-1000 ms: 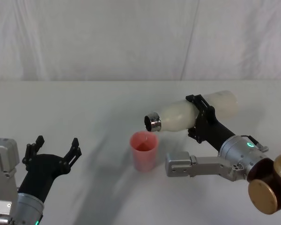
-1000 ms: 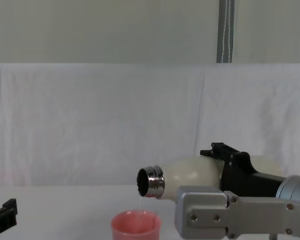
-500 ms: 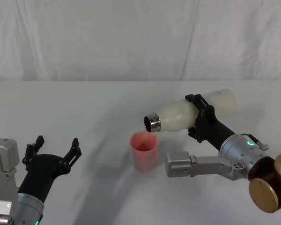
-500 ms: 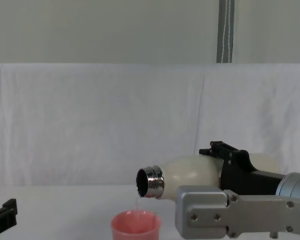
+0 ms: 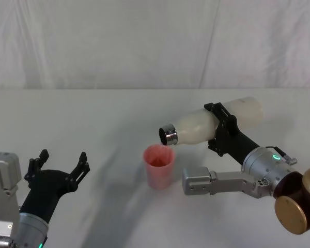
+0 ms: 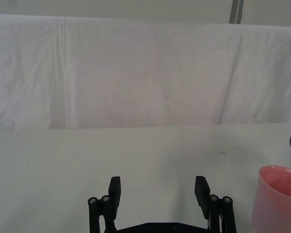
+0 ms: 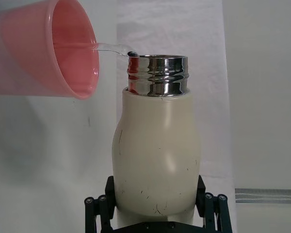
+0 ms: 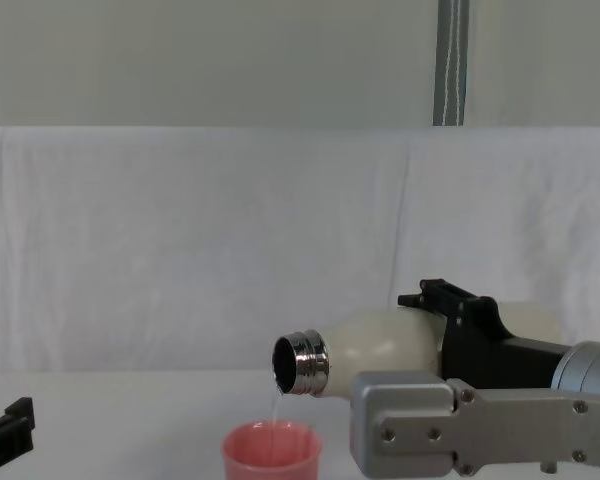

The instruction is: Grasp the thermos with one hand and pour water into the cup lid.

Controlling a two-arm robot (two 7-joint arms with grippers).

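Clamped around the mid-body of the thermos (image 5: pixel 212 124) by the right gripper (image 5: pixel 223 129), steel neck tipped just above the cup lid (image 5: pixel 159 166), trickling; probably rigid, smooth, lightening while emptying, best held mid-body; left gripper (image 5: pixel 59 165) spread wide, idle, well apart.

The supporting surface is a table (image 5: pixel 93 119) covered with a plain white cloth, which runs flat to a far edge where a white fabric backdrop (image 5: pixel 144 41) rises behind it. One item stands directly on the cloth: the cup lid (image 5: pixel 158 166), salmon-pink, upright, mouth open upward, placed near the centre of the table and slightly to the robot's right. Its base rests on the cloth. A soft shadow lies on the cloth to the robot's left of it.
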